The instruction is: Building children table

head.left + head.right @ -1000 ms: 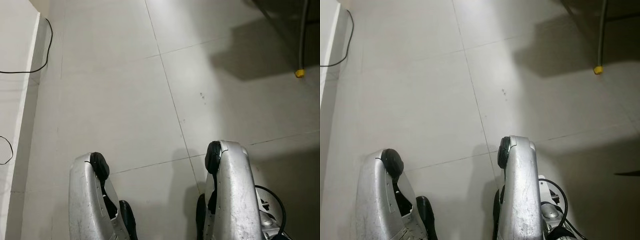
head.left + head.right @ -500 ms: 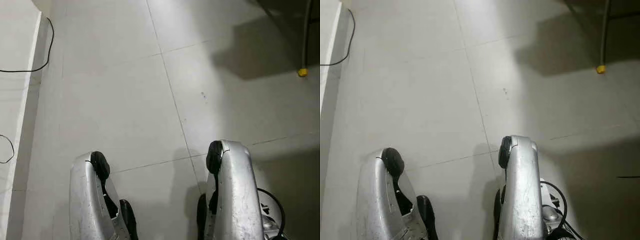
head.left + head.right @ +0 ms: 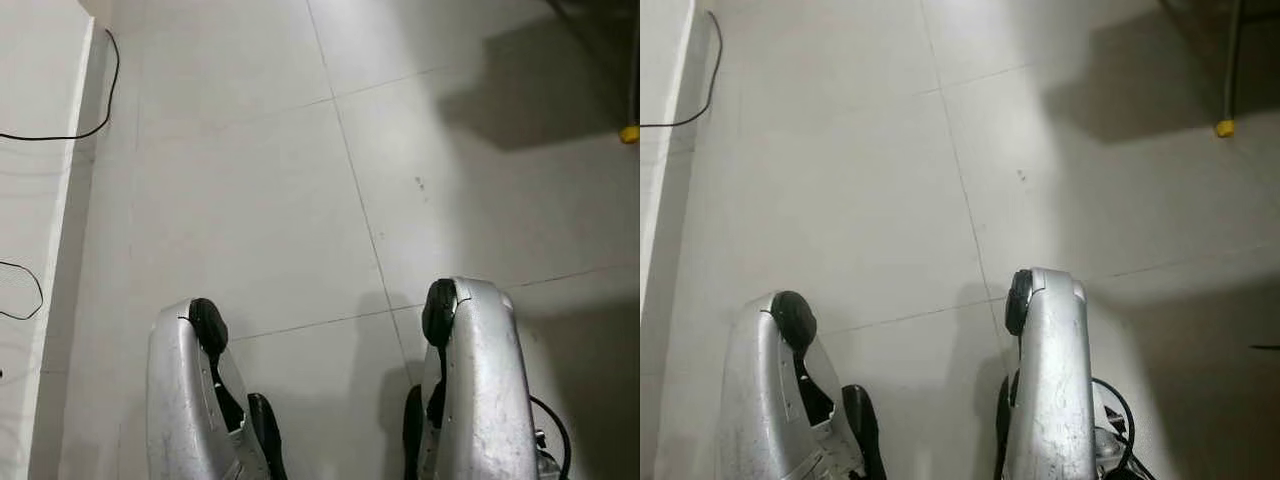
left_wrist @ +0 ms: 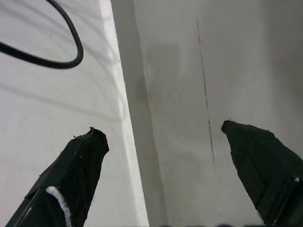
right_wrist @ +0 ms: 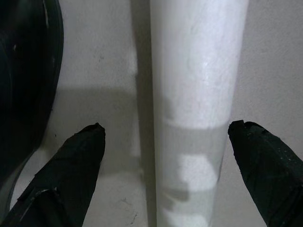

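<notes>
Smooth pale floor tiles (image 3: 240, 190), slightly glossy

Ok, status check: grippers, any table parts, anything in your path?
Left gripper open, empty, over floor edge. Right gripper open astride a white cylinder, not gripping. Black cable on the left; yellow-tipped pole far right.

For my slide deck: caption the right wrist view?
Open right end effector hanging above a white cylindrical piece on the floor.

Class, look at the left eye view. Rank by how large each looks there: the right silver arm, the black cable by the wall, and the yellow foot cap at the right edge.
1. Right silver arm: largest, though closest to the camera.
2. Black cable: long but thin.
3. Yellow foot cap: smallest, partly cut off by the frame.
</notes>
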You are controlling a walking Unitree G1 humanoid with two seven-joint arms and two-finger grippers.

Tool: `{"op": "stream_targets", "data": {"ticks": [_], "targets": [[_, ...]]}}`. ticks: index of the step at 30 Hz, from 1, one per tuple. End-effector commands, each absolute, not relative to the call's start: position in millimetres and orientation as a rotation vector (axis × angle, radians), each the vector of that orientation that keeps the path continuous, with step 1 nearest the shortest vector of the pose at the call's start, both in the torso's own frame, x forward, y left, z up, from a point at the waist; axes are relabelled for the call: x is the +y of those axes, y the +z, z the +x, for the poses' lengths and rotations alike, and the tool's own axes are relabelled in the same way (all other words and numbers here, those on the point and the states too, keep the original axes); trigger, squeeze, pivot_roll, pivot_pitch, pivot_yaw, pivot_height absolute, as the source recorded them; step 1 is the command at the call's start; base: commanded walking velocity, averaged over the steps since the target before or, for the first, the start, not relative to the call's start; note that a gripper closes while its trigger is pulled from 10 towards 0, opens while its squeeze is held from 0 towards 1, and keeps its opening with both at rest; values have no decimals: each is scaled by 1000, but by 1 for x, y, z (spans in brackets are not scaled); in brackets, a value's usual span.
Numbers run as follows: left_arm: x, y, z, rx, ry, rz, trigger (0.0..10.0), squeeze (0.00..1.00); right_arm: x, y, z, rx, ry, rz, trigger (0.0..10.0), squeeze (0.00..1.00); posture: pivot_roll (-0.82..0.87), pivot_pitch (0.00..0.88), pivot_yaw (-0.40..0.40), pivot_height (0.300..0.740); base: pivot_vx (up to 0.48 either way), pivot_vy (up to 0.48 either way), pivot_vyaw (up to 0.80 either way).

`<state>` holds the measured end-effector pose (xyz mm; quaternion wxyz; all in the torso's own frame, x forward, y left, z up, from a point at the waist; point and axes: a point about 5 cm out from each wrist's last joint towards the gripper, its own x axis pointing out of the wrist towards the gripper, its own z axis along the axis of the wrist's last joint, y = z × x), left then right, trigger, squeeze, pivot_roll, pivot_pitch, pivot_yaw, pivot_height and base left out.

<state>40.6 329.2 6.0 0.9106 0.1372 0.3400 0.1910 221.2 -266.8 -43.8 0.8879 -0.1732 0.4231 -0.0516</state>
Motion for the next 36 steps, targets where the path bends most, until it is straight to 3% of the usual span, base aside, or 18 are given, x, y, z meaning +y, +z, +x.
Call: {"op": "stream_targets", "data": {"ticks": [1,15,35,36], "targets": [[335,4,24,772,414,288,10000,0,-251,-61,203,962,-41,-373,10000,0,248,459,226,300,0,0,0],[330,9,31,751,394,278,10000,0,-277,-59,190,1005,-130,-458,10000,0,250,466,230,300,0,0,0],[329,15,32,754,385,283,10000,0,-281,-71,164,1153,-194,-382,10000,0,259,475,245,300,0,0,0],[330,15,33,754,385,283,10000,0,-281,-72,162,1163,-197,-374,8471,0,259,475,245,300,0,0,0]]}}
